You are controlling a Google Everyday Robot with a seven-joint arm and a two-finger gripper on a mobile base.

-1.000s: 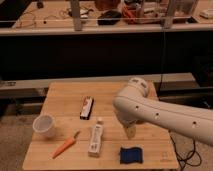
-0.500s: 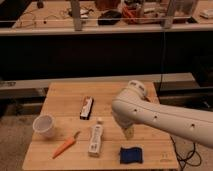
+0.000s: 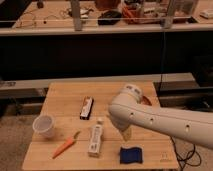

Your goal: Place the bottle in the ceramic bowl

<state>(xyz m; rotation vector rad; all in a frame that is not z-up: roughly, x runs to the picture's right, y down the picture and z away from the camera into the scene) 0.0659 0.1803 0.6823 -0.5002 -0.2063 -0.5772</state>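
Observation:
The bottle (image 3: 95, 136) is slim and white with grey print on its label. It lies on the wooden table (image 3: 60, 102), cap pointing away, left of centre at the front. The ceramic bowl (image 3: 145, 100) is orange and almost wholly hidden behind my white arm; only a sliver of its rim shows at the table's right. My gripper (image 3: 125, 134) hangs below the arm, just right of the bottle and close above the table, holding nothing that I can see.
A white translucent cup (image 3: 43, 126) stands at the left. An orange carrot (image 3: 65, 146) lies at the front left. A white and reddish rectangular bar (image 3: 86, 107) with dark edges lies behind the bottle. A blue sponge (image 3: 130, 155) lies at the front, below the gripper.
My arm and gripper have shifted slightly down and left, closer to the bottle. The objects on the table have not moved.

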